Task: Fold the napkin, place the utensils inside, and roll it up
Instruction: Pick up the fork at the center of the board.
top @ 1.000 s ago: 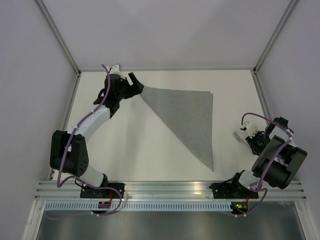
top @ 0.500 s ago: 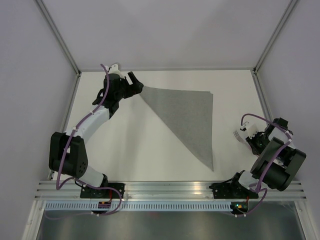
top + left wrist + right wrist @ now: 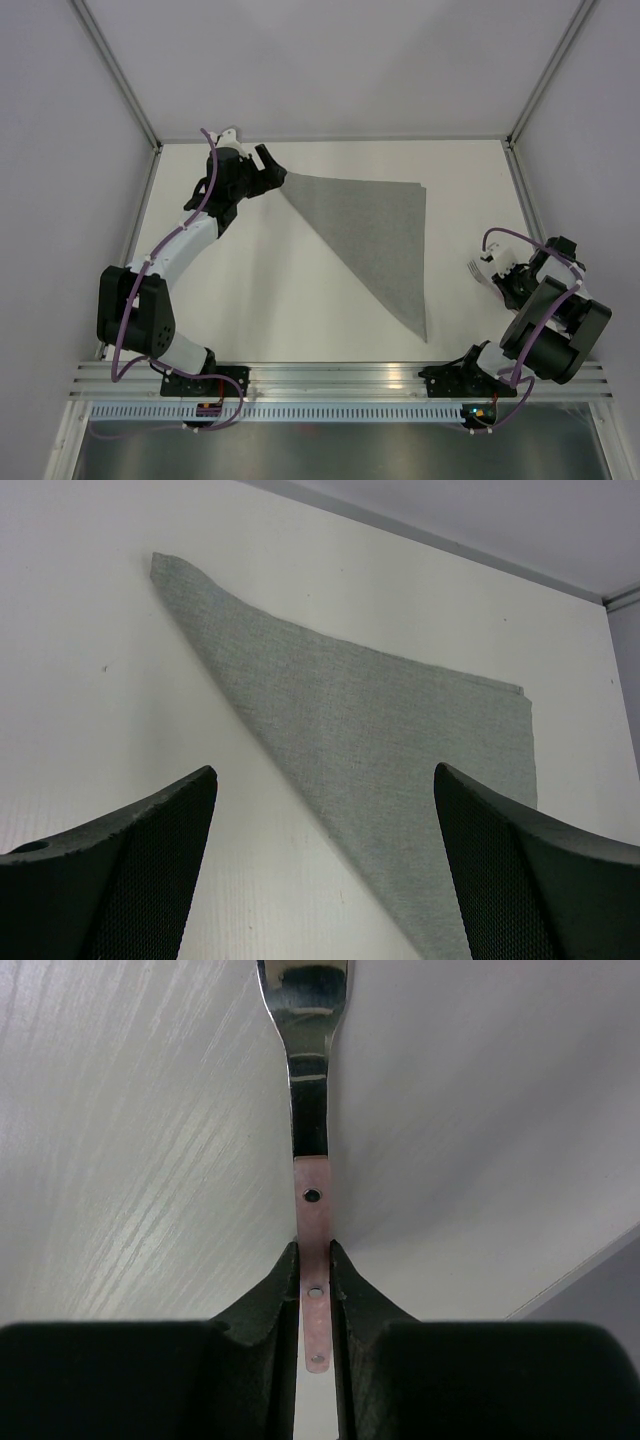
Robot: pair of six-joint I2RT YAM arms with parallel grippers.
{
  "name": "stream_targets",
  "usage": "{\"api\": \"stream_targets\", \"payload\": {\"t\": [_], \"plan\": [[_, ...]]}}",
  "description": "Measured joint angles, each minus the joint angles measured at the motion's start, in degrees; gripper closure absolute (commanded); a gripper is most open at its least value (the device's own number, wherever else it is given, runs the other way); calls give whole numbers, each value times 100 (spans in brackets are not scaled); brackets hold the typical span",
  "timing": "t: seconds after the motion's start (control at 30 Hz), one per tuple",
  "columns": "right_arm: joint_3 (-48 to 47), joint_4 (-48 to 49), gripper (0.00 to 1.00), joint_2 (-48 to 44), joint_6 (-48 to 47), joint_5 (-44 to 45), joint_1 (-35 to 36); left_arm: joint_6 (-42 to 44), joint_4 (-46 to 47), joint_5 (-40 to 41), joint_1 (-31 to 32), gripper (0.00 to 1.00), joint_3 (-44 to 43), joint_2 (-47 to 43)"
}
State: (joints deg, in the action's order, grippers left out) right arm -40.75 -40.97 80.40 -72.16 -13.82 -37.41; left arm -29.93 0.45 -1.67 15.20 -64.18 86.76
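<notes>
While the right claw [image 3: 315, 1252] pinches the fork [image 3: 310, 1120] by its pink handle (silvery end pointing away from the claw), the left claw [image 3: 322, 772] gapes wide, the napkin [image 3: 380, 740] lying as a folded triangle on the counter [image 3: 80, 680] just ahead.

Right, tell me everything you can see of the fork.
The fork is slim: a pale pink handle with three small rivets, a shiny silvery neck, tines cut off in the wrist view. The right gripper is shut on the handle. From above it points left, at the table's right side, clear of the napkin.
</notes>
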Motion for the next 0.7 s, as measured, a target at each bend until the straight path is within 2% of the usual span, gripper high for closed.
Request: {"api": "stream_targets", "payload": {"t": [0.7], "plan": [[-2, 46, 94, 22, 184, -17, -11, 0, -61, 7, -2, 7, 0, -2]]}}
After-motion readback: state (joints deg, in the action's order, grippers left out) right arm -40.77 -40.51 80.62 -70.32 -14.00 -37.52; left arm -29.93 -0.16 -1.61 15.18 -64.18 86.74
